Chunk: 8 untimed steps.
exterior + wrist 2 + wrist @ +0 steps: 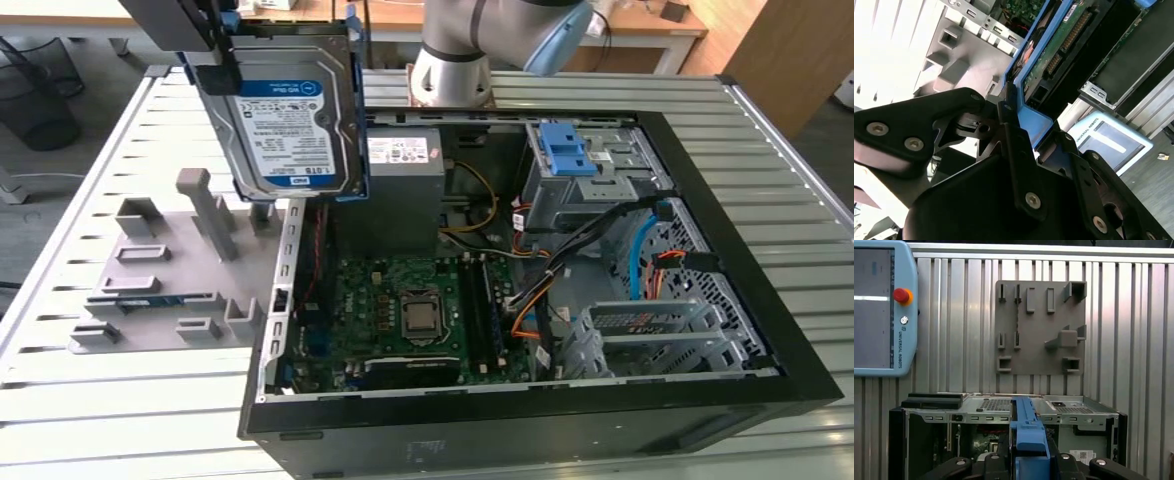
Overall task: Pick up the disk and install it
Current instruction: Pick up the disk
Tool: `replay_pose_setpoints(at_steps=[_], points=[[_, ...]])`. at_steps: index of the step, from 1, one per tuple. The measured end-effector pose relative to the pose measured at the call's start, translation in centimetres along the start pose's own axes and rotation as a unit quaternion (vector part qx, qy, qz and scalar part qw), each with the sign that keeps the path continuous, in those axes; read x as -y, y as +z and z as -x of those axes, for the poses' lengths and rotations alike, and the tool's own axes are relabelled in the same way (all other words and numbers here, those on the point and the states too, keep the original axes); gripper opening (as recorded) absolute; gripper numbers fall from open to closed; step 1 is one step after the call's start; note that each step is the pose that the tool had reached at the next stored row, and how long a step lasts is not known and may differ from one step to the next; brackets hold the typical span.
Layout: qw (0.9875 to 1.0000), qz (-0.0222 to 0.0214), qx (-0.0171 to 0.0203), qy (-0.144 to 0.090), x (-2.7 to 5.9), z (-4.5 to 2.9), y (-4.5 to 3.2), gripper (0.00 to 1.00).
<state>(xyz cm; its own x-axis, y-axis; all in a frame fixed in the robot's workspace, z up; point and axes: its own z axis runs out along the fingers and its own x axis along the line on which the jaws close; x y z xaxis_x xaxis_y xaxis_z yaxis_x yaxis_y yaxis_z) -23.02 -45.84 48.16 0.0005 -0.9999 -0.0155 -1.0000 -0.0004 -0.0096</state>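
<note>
Silver and flat, the disk [296,110] hangs in the air above the open computer case [747,250], over the case's edge on the exterior view's left. It stands nearly upright, with its white-and-blue label facing the exterior camera. In the second wrist view its green circuit-board side [1054,50] shows, and the first wrist view shows its blue carrier frame [1029,435] edge-on.

The gripper [211,45] has the disk from above. Its jaws are clenched on the carrier frame, and in the second wrist view one black finger [1016,145] is pressed flat against the blue plastic. The disk touches nothing in the case.

Inside the case, a grey power-supply box [400,190] sits to the right of the disk in the exterior view. The motherboard [414,310] lies on the case floor, and a drive cage with a light-blue latch [567,150] sits at the far corner.

A grey fixture plate [160,270] with upright holders lies beside the case on the slatted metal table [80,400]. The arm's base [454,60] stands behind the case. A teach pendant [881,310] rests on the table beyond the case in the first wrist view.
</note>
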Motion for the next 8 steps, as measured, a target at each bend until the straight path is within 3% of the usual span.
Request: replay_pose_setpoints(at_steps=[8], points=[[1.0,0.0,0.0,0.0,1.67,-0.08,0.01,0.36]])
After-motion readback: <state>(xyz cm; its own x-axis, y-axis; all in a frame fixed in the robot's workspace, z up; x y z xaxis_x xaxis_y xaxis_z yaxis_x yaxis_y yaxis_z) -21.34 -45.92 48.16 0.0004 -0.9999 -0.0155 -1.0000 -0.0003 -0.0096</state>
